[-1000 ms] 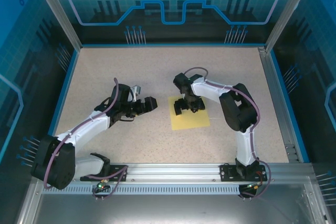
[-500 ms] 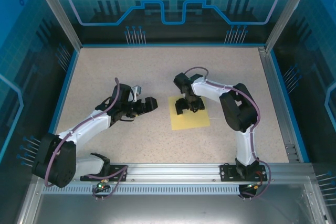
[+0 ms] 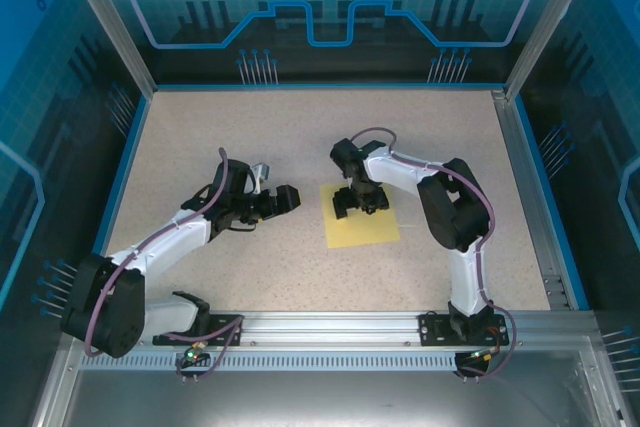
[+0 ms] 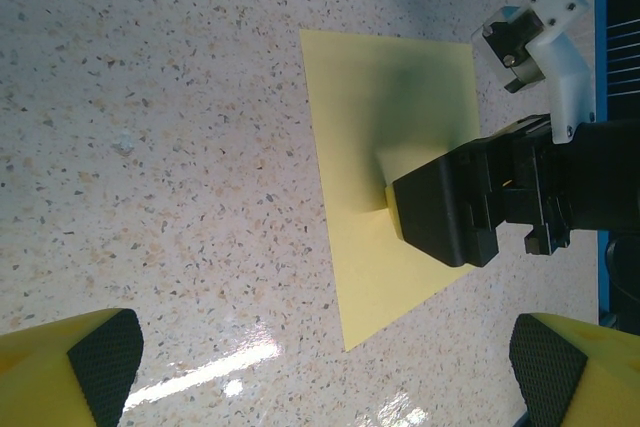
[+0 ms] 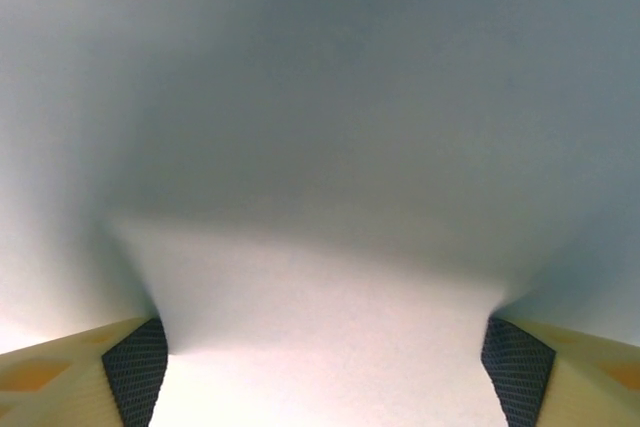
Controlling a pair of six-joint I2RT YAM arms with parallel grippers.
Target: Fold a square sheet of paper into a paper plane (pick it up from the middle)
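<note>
The right gripper [image 3: 358, 199], jaws wide apart and pads [image 5: 135, 367] pressed on the middle of the square sheet of paper [image 3: 364, 229] flat on the table [image 3: 250, 137], has barely moved, so the pinch seems still pending; the left gripper [image 3: 291, 197] waits open nearby.

Left gripper [image 3: 287, 196] spread wide, tilted halfway down; right gripper [image 3: 357, 203] spread wide, pointing down

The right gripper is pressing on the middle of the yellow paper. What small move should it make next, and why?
Probably close the right gripper slowly. Its fingers stand wide apart on the paper, which seems to bulge up between them, ready to be pinched. The left gripper hangs open beside the paper.
</note>
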